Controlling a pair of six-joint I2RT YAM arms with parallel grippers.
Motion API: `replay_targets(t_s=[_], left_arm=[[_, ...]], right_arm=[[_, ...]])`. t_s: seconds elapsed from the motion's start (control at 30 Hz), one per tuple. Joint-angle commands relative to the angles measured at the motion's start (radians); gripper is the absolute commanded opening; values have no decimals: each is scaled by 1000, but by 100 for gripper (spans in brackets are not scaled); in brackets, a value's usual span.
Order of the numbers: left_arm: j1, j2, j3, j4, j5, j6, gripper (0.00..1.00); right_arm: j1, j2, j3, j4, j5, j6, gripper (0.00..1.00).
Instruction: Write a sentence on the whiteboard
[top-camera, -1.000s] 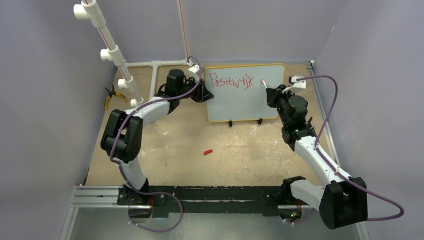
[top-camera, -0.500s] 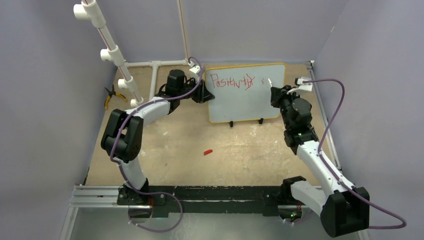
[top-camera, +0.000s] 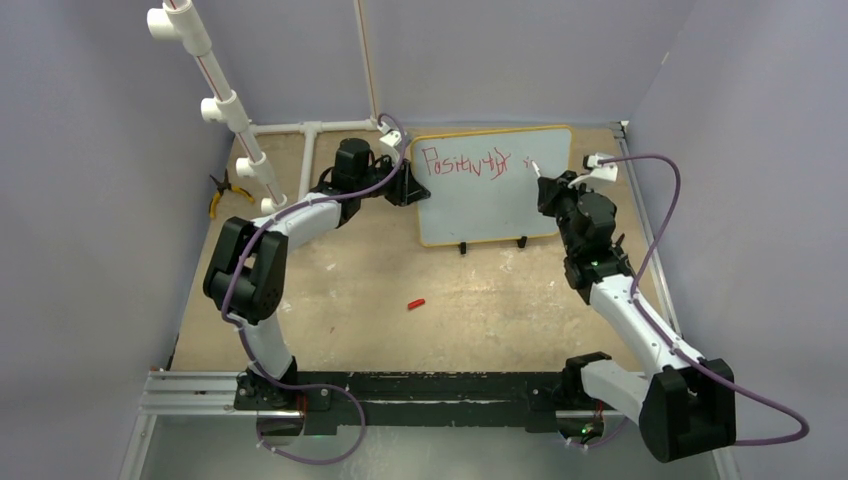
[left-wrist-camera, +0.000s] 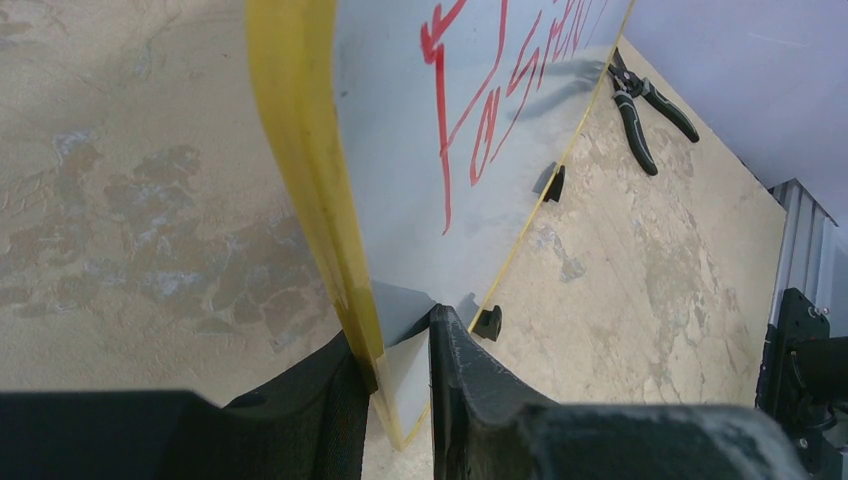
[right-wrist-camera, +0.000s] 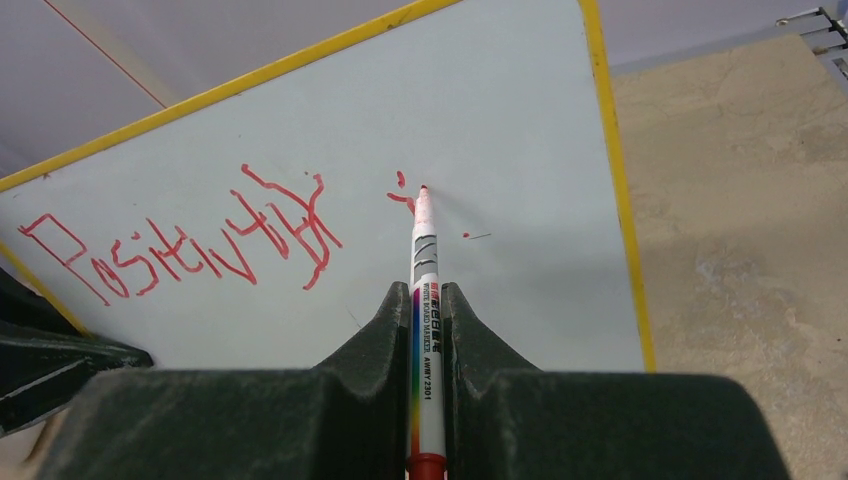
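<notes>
Evidently the left gripper (left-wrist-camera: 400, 372) clamps the left edge of the whiteboard (top-camera: 485, 208) to steady it while the right gripper (right-wrist-camera: 427, 300), clenched on the marker (right-wrist-camera: 424, 255), points it just right of the sentence (top-camera: 464, 162).

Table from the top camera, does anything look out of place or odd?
A small red piece, perhaps a marker cap, lies loose mid-table, apart from the whiteboard. Pliers sit by the left wall, and the red writing ends in an overwritten tangle.
</notes>
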Motion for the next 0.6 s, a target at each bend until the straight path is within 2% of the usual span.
replay_targets(t_s=[0.0, 0.57], left_arm=[[-10, 21, 28, 2, -6, 30, 17], [-10, 16, 28, -7, -9, 39, 10]], right_arm=[[3, 18, 20, 49, 0, 0, 0], [4, -20, -51, -11, 33, 1, 0]])
